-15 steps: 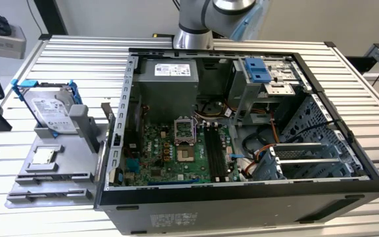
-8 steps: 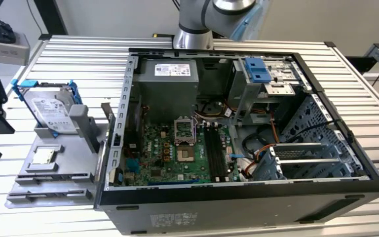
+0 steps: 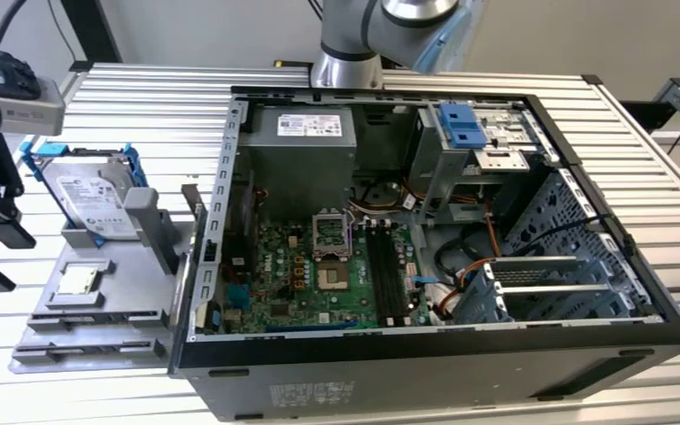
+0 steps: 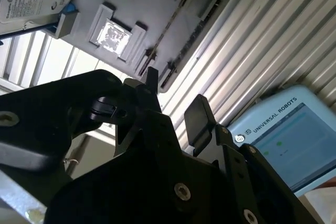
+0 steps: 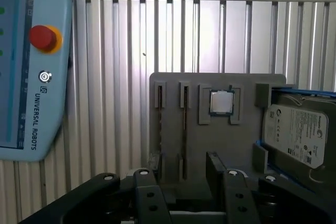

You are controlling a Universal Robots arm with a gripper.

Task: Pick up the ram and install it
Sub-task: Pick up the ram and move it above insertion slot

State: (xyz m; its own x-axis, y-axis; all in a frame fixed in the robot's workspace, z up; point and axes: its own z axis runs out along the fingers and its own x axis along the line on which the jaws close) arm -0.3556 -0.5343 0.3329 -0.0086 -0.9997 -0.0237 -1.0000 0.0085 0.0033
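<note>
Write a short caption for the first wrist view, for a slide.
Open gripper near the grey holder, the ram on edge in its slot, hard drive alongside.

You've got the ram [image 5: 185, 135] standing on edge in a slot of the gray holder [image 5: 241, 145]. Seen edge-on, it's a thin dark strip running approx. the slot's full length. It's in the slot nearer the square chip [image 5: 221, 102], w/ the same pose in the second wrist view [image 4: 168, 24].
</note>
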